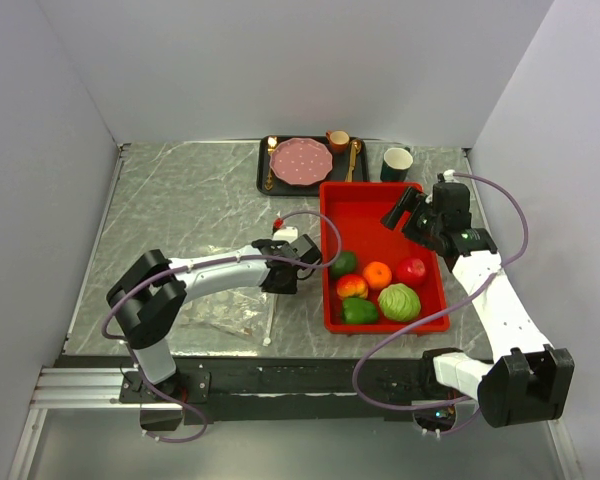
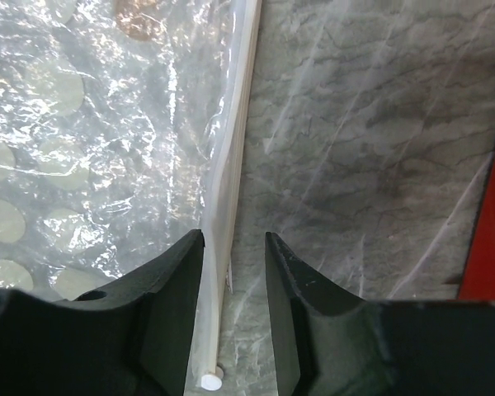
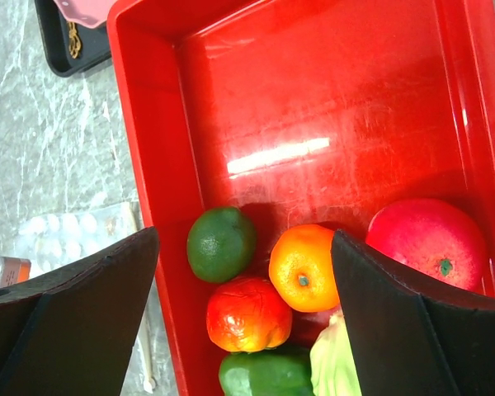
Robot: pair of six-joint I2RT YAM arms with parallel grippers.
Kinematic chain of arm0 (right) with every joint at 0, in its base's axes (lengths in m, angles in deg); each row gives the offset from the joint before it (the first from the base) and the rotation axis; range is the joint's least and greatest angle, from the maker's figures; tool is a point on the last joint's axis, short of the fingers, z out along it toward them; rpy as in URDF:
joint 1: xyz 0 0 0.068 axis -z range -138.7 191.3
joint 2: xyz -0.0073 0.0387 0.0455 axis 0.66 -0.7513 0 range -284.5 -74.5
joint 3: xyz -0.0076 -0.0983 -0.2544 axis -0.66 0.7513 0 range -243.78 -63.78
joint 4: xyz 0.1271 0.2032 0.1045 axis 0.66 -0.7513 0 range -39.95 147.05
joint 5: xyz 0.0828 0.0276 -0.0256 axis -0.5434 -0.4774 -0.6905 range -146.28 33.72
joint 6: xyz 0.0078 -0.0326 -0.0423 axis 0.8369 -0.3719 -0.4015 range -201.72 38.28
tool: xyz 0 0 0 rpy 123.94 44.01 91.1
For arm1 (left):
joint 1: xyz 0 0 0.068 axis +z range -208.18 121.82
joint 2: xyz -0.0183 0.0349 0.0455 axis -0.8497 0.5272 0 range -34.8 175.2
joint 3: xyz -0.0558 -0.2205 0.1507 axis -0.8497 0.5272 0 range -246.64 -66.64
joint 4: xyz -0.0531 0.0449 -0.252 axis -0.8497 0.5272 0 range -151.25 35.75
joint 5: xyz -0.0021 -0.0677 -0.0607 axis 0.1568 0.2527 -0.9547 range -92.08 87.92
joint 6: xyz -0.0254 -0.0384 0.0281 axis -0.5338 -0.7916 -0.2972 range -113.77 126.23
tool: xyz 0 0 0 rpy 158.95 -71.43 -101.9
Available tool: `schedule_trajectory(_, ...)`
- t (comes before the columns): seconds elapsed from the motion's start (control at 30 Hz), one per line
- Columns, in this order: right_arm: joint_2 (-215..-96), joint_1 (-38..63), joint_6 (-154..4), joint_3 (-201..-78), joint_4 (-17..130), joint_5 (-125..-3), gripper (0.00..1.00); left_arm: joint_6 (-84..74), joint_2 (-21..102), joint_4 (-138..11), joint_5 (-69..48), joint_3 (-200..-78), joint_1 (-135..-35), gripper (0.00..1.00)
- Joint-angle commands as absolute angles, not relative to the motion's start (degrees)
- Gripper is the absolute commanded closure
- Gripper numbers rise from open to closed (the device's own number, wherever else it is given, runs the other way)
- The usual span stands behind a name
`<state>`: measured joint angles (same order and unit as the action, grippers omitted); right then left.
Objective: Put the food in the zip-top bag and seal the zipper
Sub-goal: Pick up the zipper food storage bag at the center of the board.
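Note:
The clear zip-top bag [image 1: 228, 312] [image 2: 82, 148] lies flat on the marble table, left of the red tray [image 1: 365, 205] [image 3: 148, 165]. Its white zipper [image 2: 231, 157] [image 1: 270, 318] runs between my left gripper's [image 1: 283, 278] [image 2: 235, 243] jaws. They stand a little apart, the strip against the left finger. The food sits in the tray's near half: avocado [image 3: 221, 243], orange [image 3: 304, 266], apple [image 3: 429, 239], red-yellow fruit [image 3: 247, 313], green pepper [image 3: 264, 373], cabbage [image 1: 399, 301]. My right gripper [image 1: 405, 212] [image 3: 243, 239] hangs wide open above them, holding nothing.
A black tray [image 1: 265, 180] at the back holds a pink plate [image 1: 301, 160], gold cutlery and a small cup. A dark cup [image 1: 397, 162] stands right of it. A small red-and-white item [image 1: 280, 222] lies left of the red tray. Walls enclose three sides.

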<state>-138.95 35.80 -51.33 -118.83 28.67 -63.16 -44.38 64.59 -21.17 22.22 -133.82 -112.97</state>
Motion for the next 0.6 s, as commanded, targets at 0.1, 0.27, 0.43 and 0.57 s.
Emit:
schedule_trajectory(0.1, -137.6, 35.4, -51.8, -118.4, 29.3, -62.3, 0.08, -46.1, 64.0, -20.8, 25.7, -133.4, -113.1, 0.58)
schedule_trajectory(0.27, -137.3, 35.5, -52.1, -118.8, 28.8, -61.9, 0.07, -47.3, 63.1, -22.7, 25.9, -131.1, -113.2, 0.62)
schedule_trajectory(0.43, -137.3, 35.4, -52.0, -118.7, 28.7, -62.0, 0.07, -47.9, 64.8, -22.8, 26.1, -131.5, -113.2, 0.65)
schedule_trajectory(0.57, -137.2, 35.5, -52.3, -118.7, 28.5, -62.0, 0.07, -48.3, 65.3, -22.7, 26.4, -132.0, -113.1, 0.73)
